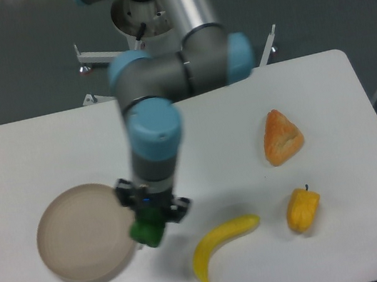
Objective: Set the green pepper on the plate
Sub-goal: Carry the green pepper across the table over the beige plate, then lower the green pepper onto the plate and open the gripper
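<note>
While gripper (149,223) over plate (81,235) rim.

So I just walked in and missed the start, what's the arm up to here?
The arm's gripper is shut on the green pepper and holds it at the right edge of the beige plate, not yet set down. On the table to the right lie a banana, a yellow-orange pepper and an orange pastry-like piece, all untouched.

Even, bright overhead lighting; soft shadows fall beside the banana (224,245) on the white desk (45,150). Slightly soft focus overall.
</note>
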